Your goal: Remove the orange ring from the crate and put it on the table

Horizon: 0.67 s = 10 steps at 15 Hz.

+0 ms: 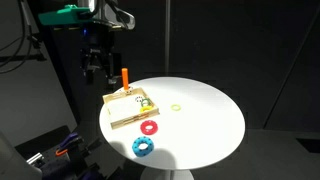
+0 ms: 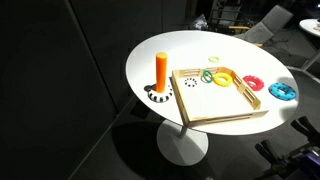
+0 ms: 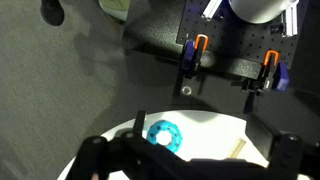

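Observation:
The orange ring (image 2: pixel 222 79) lies inside the light wooden crate (image 2: pixel 243 103) near its far end, beside a green ring (image 2: pixel 207 75). In an exterior view the ring (image 1: pixel 143 102) and crate (image 1: pixel 122 117) sit at the near-robot side of the white round table (image 1: pixel 200 125). My gripper (image 1: pixel 95 67) hangs above and behind the table edge, well apart from the crate. In the wrist view its fingers (image 3: pixel 190 165) are spread wide with nothing between them. The orange ring is out of the wrist view.
An upright orange peg (image 2: pixel 161 68) stands on a patterned base next to the crate. A red ring (image 2: pixel 253 83), a blue ring (image 2: pixel 282 91) and a thin yellow-green ring (image 2: pixel 213 57) lie on the table. The blue ring (image 3: pixel 165 134) shows in the wrist view.

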Available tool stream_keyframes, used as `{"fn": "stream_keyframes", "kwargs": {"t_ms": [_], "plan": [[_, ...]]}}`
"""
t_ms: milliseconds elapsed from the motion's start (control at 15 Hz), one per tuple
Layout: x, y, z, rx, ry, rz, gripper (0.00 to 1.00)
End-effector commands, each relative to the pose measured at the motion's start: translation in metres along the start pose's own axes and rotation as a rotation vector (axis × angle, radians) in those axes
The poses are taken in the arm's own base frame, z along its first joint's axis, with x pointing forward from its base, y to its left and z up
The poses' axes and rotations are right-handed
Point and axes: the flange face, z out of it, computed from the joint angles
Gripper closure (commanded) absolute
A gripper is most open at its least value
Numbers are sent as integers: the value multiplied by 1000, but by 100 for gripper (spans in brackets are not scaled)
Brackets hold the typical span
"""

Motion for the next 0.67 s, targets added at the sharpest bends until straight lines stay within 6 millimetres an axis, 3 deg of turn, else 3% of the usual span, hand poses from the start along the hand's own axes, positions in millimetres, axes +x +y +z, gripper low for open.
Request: {"fn": "stream_keyframes", "kwargs": {"t_ms": [0, 400, 600], "plan": [[0, 0, -1, 0, 1, 0, 0], [0, 0, -1, -1, 2, 1, 0], [11, 4, 3, -1, 0, 20, 0]]}}
